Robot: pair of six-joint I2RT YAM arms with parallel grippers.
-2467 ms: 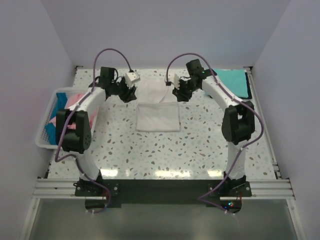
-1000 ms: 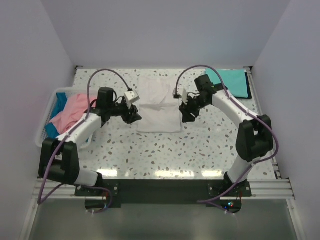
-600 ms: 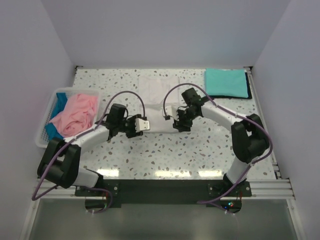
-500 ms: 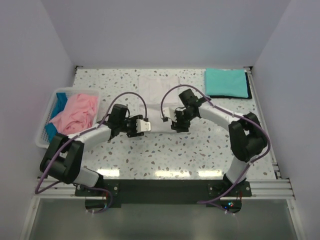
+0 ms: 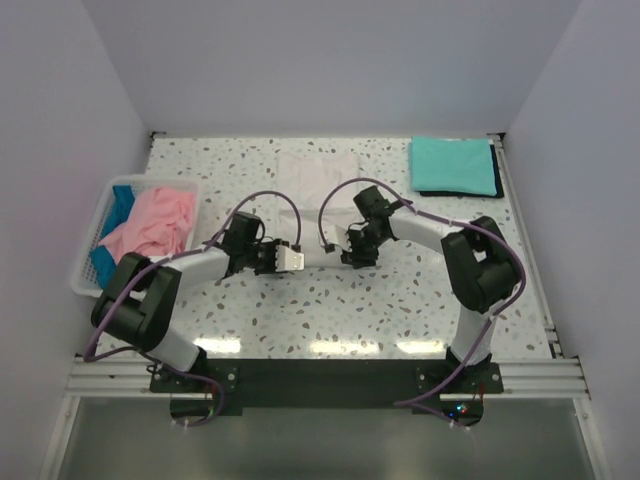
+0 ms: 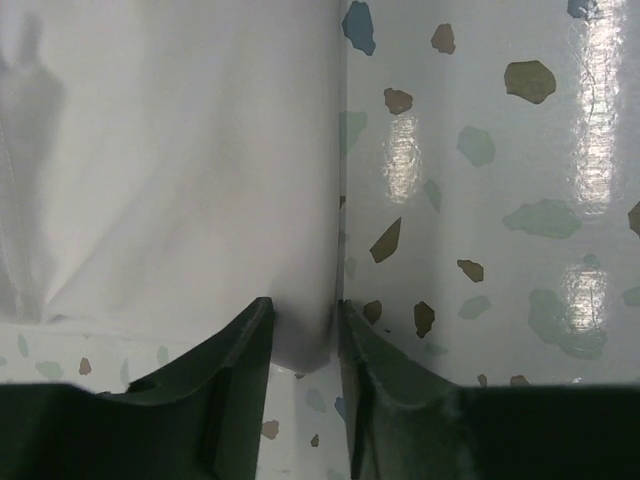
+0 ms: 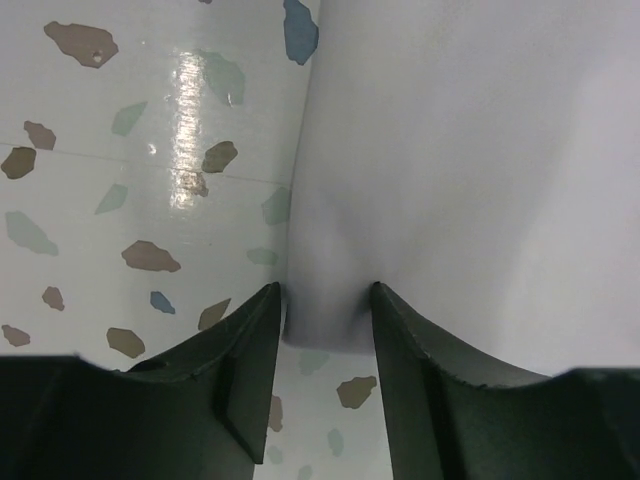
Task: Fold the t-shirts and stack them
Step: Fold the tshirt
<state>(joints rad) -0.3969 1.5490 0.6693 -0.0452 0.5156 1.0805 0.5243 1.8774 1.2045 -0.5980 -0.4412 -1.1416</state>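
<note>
Top external: white t-shirt (image 5: 318, 185), long axis running away beyond both grippers. I have left gripper (image 5: 297, 260) and right gripper (image 5: 345, 255) each clenched on a near corner, equally close.

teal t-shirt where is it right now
In the top view the folded teal t-shirt lies at the far right corner of the table, to the right of the white t-shirt.
</note>
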